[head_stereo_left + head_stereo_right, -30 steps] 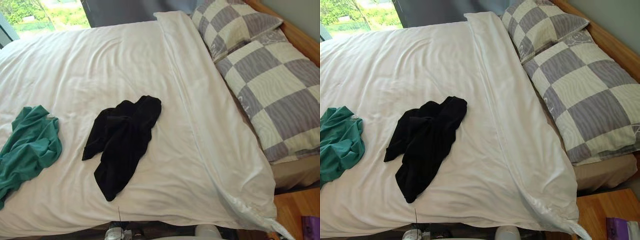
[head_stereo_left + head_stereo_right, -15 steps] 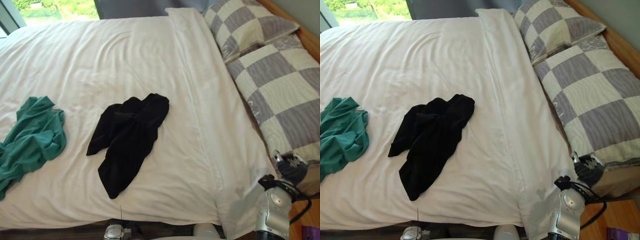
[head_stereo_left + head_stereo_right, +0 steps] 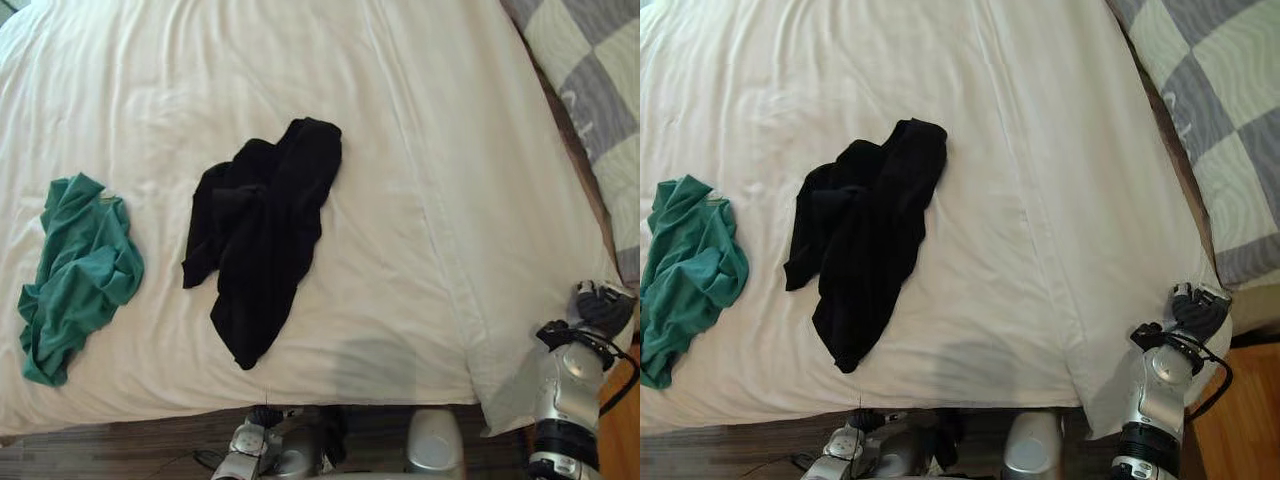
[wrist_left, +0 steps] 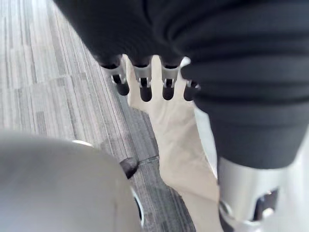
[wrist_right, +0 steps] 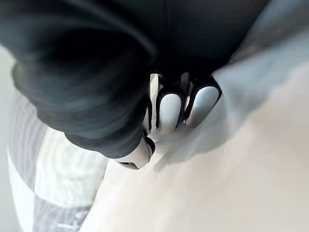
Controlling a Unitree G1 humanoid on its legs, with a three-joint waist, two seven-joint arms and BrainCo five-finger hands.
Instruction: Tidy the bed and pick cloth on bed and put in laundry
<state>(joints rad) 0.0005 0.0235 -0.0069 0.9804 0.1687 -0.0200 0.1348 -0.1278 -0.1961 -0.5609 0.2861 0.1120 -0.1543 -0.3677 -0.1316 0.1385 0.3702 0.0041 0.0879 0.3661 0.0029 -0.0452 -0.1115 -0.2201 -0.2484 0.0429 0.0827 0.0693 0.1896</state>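
A black cloth (image 3: 265, 230) lies crumpled in the middle of the white duvet (image 3: 430, 150). A green cloth (image 3: 78, 275) lies bunched near the bed's left side. My right hand (image 3: 603, 305) is at the duvet's near right corner, below the pillow. In the right wrist view its fingers (image 5: 169, 113) are curled into the white fabric, gripping the corner. My left hand (image 4: 145, 82) hangs beside the bed over the floor, fingers straight and holding nothing. Both cloths lie well left of my right hand.
A grey and cream checked pillow (image 3: 1220, 110) lies at the bed's right end. Wooden floor (image 3: 1240, 400) shows past the near right corner. Grey striped floor (image 4: 43, 87) runs along the bed's near edge.
The camera has tipped down towards the bed's near edge. My right arm came into view at the duvet's near right corner and its fingers curled into the fabric.
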